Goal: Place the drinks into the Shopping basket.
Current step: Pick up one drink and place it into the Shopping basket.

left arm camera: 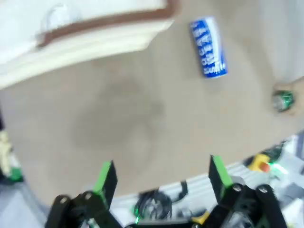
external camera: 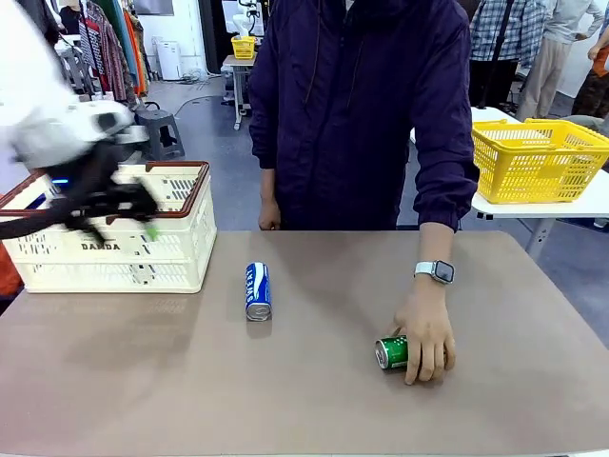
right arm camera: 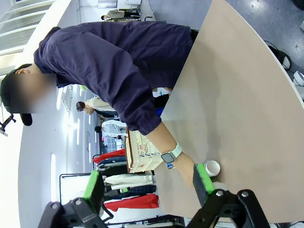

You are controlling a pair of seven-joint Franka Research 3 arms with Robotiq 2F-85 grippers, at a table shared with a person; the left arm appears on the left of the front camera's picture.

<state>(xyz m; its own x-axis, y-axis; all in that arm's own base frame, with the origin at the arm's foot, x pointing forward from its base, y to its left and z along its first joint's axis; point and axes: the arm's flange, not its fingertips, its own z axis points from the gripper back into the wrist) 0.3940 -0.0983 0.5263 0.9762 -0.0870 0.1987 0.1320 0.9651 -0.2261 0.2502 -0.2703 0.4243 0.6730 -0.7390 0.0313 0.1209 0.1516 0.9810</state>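
Note:
A blue and white can (external camera: 258,290) lies on its side in the middle of the brown table. A green can (external camera: 392,351) lies to the right with a person's hand (external camera: 428,333) resting on it. The cream Shopping basket (external camera: 181,252) with its brown-red rim stands at the far left. My left gripper (external camera: 124,214), blurred, hangs in front of the basket. In its wrist view this gripper (left arm camera: 162,175) is open and holds nothing, with the blue can (left arm camera: 208,47), the green can (left arm camera: 283,100) and the basket rim (left arm camera: 95,28) beyond. My right gripper (right arm camera: 148,183) is open and bare, near a can's silver end (right arm camera: 212,167).
The person in a dark jacket (external camera: 362,105) stands at the far side of the table, a watch (external camera: 436,271) on the wrist. A yellow mesh basket (external camera: 538,157) sits on another table at the back right. Bare tabletop (external camera: 190,381) lies along the near edge.

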